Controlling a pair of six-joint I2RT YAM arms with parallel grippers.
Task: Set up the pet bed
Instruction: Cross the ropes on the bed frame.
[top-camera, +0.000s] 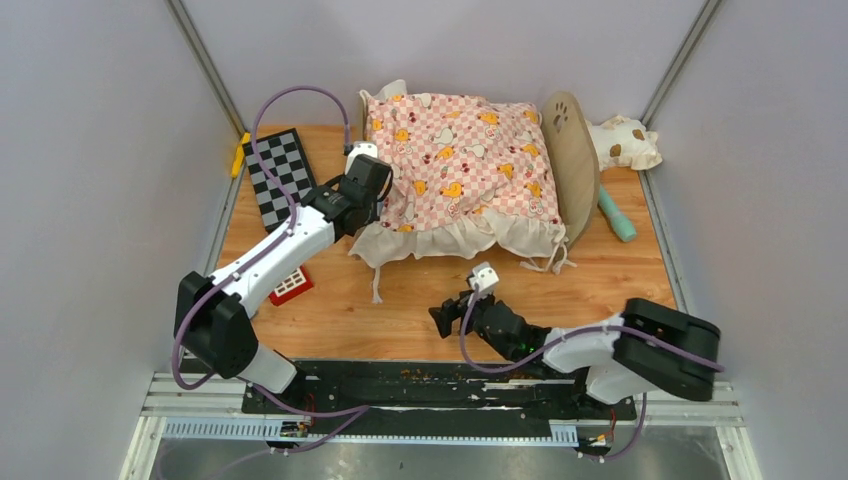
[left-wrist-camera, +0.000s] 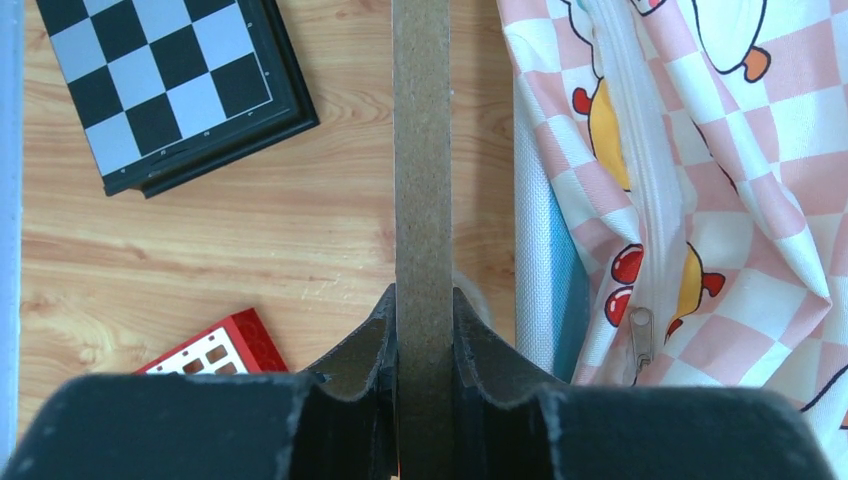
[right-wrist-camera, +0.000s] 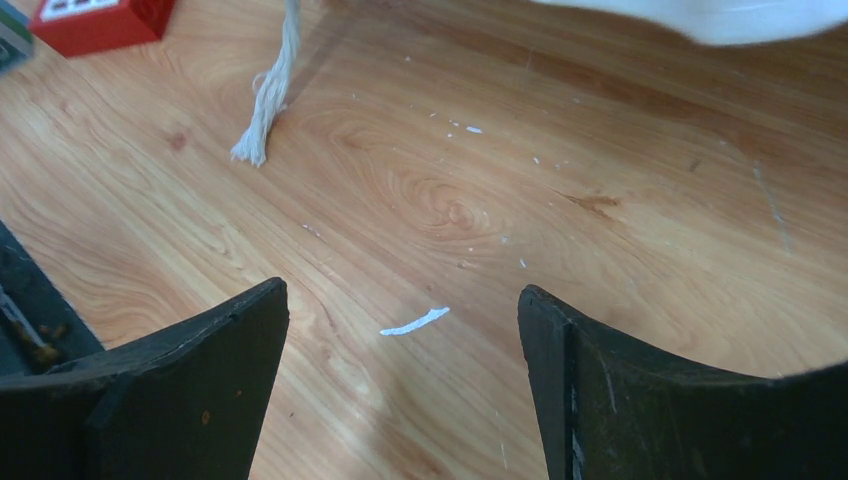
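The pet bed stands at the back of the table, its rounded headboard with the paw cutout on the right. A pink checkered cushion covers it. My left gripper is at the bed's left end. In the left wrist view it is shut on the edge of the wooden end board, with the bed's blue-and-white fabric and the cushion just to the right. My right gripper hovers open over bare wood in front of the bed, nothing between its jaws.
A checkerboard and a red block lie left of the bed. A spotted pillow and a teal stick lie behind the headboard on the right. A white cord tassel trails from the cushion onto the table.
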